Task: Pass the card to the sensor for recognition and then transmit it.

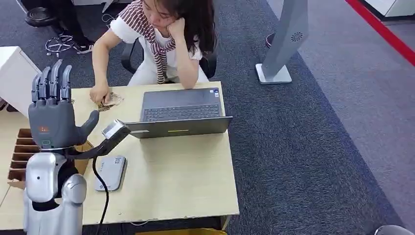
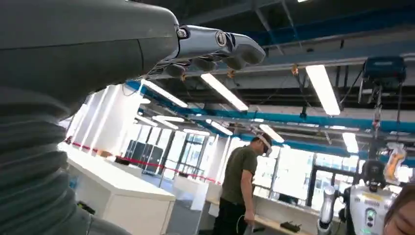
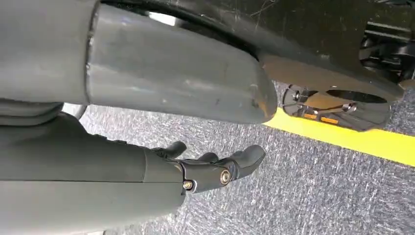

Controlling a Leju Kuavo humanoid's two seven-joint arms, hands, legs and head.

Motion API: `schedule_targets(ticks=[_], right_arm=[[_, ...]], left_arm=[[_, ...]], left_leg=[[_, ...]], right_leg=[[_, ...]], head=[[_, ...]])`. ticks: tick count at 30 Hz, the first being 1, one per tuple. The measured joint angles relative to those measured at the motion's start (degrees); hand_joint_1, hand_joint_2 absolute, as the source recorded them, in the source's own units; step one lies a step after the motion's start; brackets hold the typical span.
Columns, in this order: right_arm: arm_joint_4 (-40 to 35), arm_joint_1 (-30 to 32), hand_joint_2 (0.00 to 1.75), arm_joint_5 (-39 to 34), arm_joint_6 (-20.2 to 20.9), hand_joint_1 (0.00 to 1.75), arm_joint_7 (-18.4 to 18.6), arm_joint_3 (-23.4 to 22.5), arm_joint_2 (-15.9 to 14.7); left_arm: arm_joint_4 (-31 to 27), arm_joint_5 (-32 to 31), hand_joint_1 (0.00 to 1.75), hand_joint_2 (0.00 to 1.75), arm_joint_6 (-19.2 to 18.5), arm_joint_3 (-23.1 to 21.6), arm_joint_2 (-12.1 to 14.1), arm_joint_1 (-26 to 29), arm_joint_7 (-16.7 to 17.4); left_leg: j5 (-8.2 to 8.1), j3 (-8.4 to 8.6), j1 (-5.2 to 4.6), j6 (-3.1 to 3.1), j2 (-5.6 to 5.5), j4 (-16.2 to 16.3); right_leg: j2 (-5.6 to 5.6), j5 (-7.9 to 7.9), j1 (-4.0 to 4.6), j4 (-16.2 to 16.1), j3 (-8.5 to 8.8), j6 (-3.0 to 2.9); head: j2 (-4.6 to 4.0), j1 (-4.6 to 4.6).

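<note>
With left hand (image 1: 51,115) raised empty, fingers spread, above card box (image 1: 22,152) at far left. No card visible inside, hard to tell. Sensor (image 1: 111,172) just right, untouched; nothing done yet. Right hand (image 3: 210,169) hanging, loosely open, empty.

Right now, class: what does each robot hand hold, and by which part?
Nothing. The left hand is raised with fingers spread; the right hand hangs empty over the carpet.
</note>
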Motion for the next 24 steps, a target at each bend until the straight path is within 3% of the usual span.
schedule_targets(ticks=[5, 8, 16, 24], right_arm=[[0.0, 0.2, 0.00, 0.5, -0.9, 0.00, 0.0, -1.5, 0.1], [0.0, 0.2, 0.00, 1.3, -1.0, 0.00, 0.0, -1.7, 0.2], [0.0, 0.2, 0.00, 3.5, -0.6, 0.00, -0.4, -2.4, 0.2], [-0.1, 0.2, 0.00, 4.1, -0.6, 0.00, -0.4, -2.7, 0.2]], left_arm=[[-5.1, 1.5, 0.00, 1.75, 12.5, 0.5, 3.9, 13.6, -6.0], [-5.9, 1.2, 0.00, 1.75, 16.6, 1.5, 5.4, 19.5, -8.1], [-2.7, -1.6, 0.00, 1.75, 21.6, 5.0, 9.1, 26.5, -8.9], [1.8, -1.7, 0.00, 1.75, 22.7, 7.8, 10.7, 28.1, -8.9]], left_leg=[[-0.13, 0.06, 0.00, -0.08, 0.07, 0.0], [-0.15, 0.05, 0.01, -0.10, 0.00, -0.1], [-0.16, 0.03, 0.01, -0.09, -0.01, -0.1], [-0.14, 0.03, 0.02, -0.10, -0.07, -0.1]], right_leg=[[0.10, -0.22, 0.04, 0.0, -0.03, -0.02], [0.04, -0.25, 0.05, 0.0, -0.03, -0.03], [0.01, -0.25, 0.04, 0.0, -0.02, -0.03], [-0.03, -0.24, 0.05, 0.0, -0.01, -0.04]], head=[[0.02, 0.02], [0.02, 0.02], [0.00, 0.00], [0.00, 0.00]])
